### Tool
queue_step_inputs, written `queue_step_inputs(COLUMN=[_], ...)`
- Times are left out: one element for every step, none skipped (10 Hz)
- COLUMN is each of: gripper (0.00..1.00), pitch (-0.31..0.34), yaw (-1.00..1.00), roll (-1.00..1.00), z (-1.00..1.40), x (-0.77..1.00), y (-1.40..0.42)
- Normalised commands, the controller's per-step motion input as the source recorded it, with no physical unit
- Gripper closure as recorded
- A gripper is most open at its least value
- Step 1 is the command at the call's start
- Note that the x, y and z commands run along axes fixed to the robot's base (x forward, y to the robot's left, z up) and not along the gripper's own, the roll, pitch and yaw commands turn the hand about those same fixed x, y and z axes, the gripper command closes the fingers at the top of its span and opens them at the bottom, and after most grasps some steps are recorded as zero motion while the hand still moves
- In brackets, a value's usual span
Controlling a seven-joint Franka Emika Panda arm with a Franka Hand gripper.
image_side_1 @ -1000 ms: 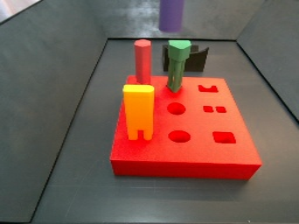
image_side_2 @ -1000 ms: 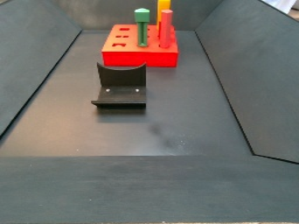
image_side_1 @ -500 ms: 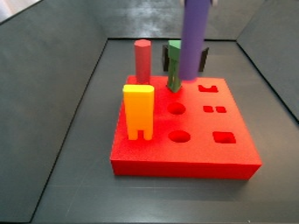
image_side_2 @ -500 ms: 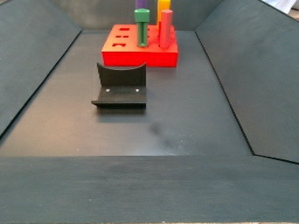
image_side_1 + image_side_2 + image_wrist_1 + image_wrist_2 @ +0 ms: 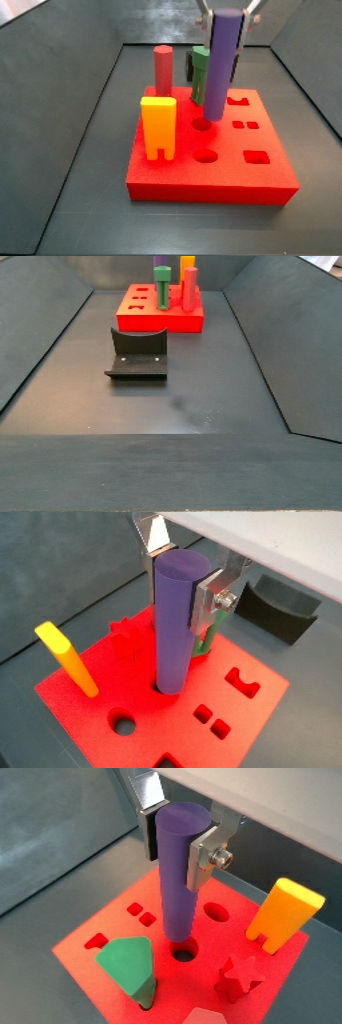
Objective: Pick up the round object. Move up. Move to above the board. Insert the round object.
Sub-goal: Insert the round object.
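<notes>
While the gripper [image 5: 183, 570] hung straight down over the red board [image 5: 267, 172], its jaws were clenched on the upper part of the purple cylinder peg [image 5: 222, 62], one silver finger [image 5: 206, 850] pressed flat against each side, as both wrist views showed. The peg stood upright, and its lower end hung just above a round hole [image 5: 183, 951] near the middle of the board. Around it stood a yellow forked peg [image 5: 159, 124] at the near edge, a red-pink cylinder peg [image 5: 163, 66] at the back and a green pentagonal-topped peg [image 5: 132, 965] just beside the purple one. In a side view the board lay at the far end of the dark tabletop [image 5: 174, 406], with the fixture [image 5: 138, 353] just in front of it.
</notes>
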Motion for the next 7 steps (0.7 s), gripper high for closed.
queue_step_inputs(gripper=[1.0, 1.0, 1.0, 1.0, 1.0, 1.0, 1.0], pitch=[0.009, 0.013, 0.0, 0.0, 0.0, 0.0, -0.01], yaw=[0.0, 0.0, 0.0, 0.0, 0.0, 0.0, 0.0], roll=[0.05, 0.08, 0.06, 0.05, 0.05, 0.06, 0.0], z=[-0.17, -0.05, 0.0, 0.03, 0.0, -0.03, -0.02], x=[-0.03, -0.04, -0.15, -0.23, -0.25, -0.16, 0.0], y=[0.0, 0.0, 0.0, 0.0, 0.0, 0.0, 0.0])
